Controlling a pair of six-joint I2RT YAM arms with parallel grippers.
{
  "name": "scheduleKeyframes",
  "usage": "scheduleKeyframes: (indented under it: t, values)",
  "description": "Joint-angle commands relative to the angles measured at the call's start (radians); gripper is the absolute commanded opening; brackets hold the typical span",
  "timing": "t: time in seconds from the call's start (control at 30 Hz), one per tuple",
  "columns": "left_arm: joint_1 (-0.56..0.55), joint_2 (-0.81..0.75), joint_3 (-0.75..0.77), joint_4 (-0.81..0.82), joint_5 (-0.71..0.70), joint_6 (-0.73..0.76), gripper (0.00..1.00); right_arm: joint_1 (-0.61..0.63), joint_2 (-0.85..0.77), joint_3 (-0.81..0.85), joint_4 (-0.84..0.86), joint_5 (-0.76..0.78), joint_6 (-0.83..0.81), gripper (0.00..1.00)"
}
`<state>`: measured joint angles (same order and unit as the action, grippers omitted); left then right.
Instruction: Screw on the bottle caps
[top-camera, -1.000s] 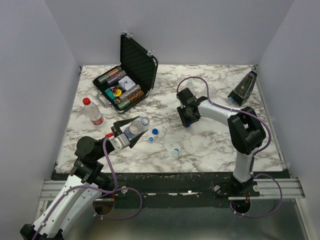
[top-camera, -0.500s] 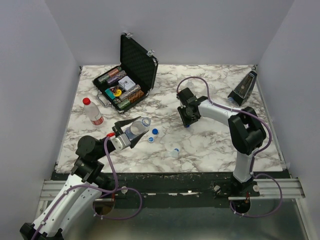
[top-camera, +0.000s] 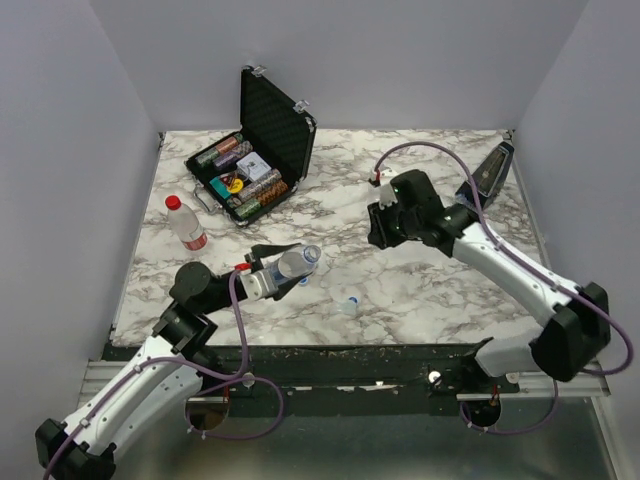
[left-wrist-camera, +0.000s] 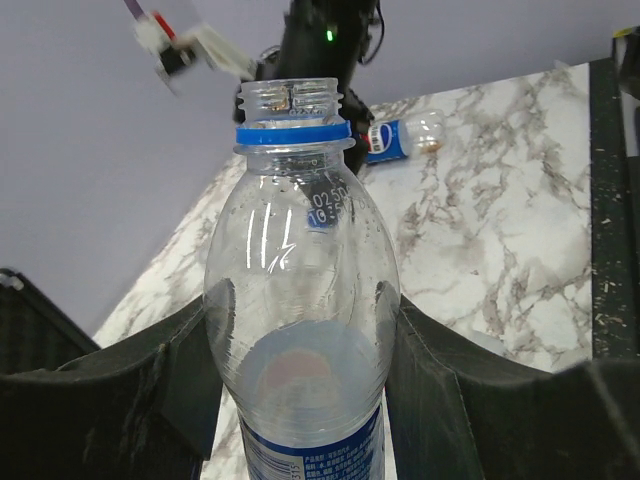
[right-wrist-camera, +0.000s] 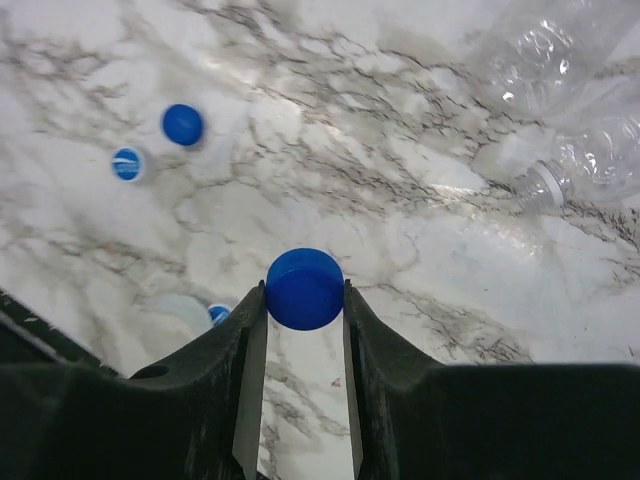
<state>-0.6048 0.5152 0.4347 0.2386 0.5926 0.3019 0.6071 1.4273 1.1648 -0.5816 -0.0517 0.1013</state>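
Left wrist view, and there's print on the clear plastic bottle with a blue neck ring. A dark dotted code sits at 12 o'clock from its middle, in two lines: the upper starts 025, the lower starts 10, and the rest is blurred. Its blue wrap label at 6 o'clock shows white marks, unreadable. At 1 o'clock lies a small clear bottle with a blue label, round emblem on it, wording too small.

A robot lab test cell: plain grey walls box in a marble-patterned table.
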Motion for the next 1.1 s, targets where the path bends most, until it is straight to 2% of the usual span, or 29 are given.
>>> scheduleKeyframes:
  t: [0.0, 0.2, 0.37, 0.53, 0.77, 1.07]
  values:
    - [-0.058, 0.048, -0.008, 0.016, 0.027, 0.032, 0.22, 0.034, -0.177, -0.040, -0.023, -0.152, -0.084, 0.29]
    - [-0.085, 0.095, -0.001, 0.005, 0.024, 0.036, 0.20, 0.075, -0.396, -0.068, -0.029, -0.304, -0.192, 0.29]
    - [-0.102, 0.131, 0.006, -0.002, 0.024, 0.036, 0.21, 0.103, -0.488, -0.050, -0.052, -0.388, -0.256, 0.30]
    - [-0.119, 0.161, 0.015, -0.016, 0.027, 0.039, 0.20, 0.157, -0.501, -0.017, -0.072, -0.444, -0.351, 0.29]
    - [-0.133, 0.181, 0.024, -0.038, 0.030, 0.054, 0.20, 0.258, -0.476, 0.021, -0.066, -0.430, -0.428, 0.28]
    - [-0.142, 0.183, 0.032, -0.065, 0.047, 0.078, 0.20, 0.304, -0.416, 0.061, -0.070, -0.421, -0.500, 0.28]
